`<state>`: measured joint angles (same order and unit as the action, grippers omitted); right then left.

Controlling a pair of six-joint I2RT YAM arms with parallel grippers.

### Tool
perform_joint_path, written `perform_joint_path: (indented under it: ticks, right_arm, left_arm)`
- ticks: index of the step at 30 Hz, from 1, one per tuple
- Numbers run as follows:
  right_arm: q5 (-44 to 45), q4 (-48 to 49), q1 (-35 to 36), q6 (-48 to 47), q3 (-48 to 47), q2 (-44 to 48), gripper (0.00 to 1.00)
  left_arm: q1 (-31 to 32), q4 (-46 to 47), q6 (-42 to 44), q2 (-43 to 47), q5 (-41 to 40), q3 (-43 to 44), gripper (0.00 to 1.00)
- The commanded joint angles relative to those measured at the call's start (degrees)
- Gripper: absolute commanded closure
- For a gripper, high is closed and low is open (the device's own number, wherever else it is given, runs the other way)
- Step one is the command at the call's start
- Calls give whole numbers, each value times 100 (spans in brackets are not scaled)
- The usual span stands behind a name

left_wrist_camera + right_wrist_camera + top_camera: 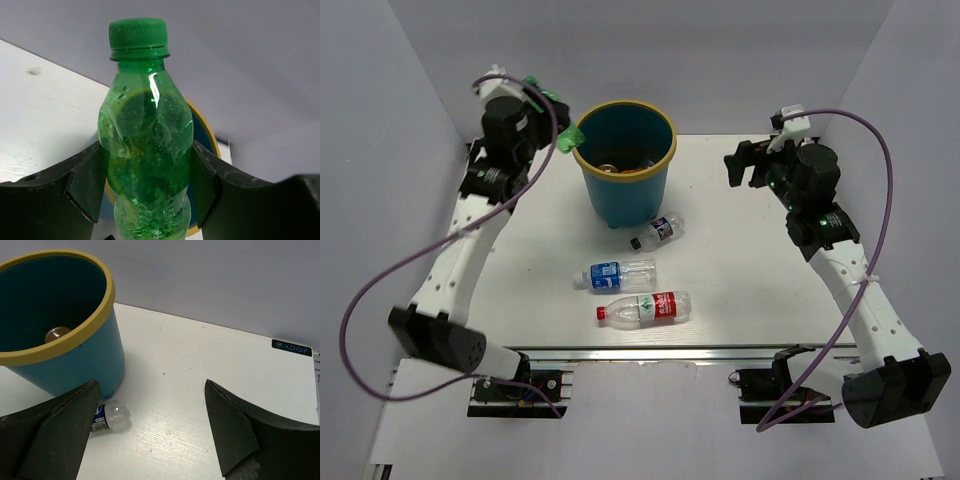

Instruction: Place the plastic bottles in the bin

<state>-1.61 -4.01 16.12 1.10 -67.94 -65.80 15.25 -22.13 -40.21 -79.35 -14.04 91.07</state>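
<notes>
A white table (740, 260) with a faint wood grain fills the middle of the top view. Plain pale grey walls close it in: a back wall (650, 50) at 12 o'clock, a left wall (370, 150) at 9 and a right wall (920, 150) at 3. An aluminium rail (650, 355) runs along the table's near edge at 6 o'clock. In the right wrist view a small dark sticker (292, 347) reading XDOF sits at 3 o'clock. The light is soft and even, with weak shadows.

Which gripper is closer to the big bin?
Left. The left gripper holds the green bottle right beside the bin's rim, on its left. The right gripper hangs open farther off to the bin's right.
</notes>
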Motion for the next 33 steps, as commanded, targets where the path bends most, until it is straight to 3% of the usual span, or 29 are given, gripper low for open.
perform_joint_path:
  ticks: [1,7,10,13,20,22,25,33]
  right_arm:
    - [134,15,-39,13,123,164,11]
    - [-67,-170,-65,-57,352,173,11]
    - [-305,-276,-65,-75,369,173,11]
    - [-462,-407,-65,-241,387,225,11]
    - [-964,-521,-47,-515,510,340,11]
    - [-1130,-644,-30,-593,466,252,11]
    - [-1604,-916,206,-1135,405,120,11]
    - [-1992,-2147,1595,-2694,194,-573,11]
  left_arm:
    - [268,271,786,-633,929,577,67]
    - [295,113,979,-1266,895,904,63]
    - [304,-19,1023,-1548,1105,1062,55]
    - [312,-256,1059,-1784,1167,1220,37]
    - [330,-239,1182,-1917,1396,1334,20]
    - [330,-414,1278,-2022,1396,1631,8]
    - [330,-363,1322,-2163,1615,1800,2]
    - [330,-573,1313,-2384,1668,2372,2]
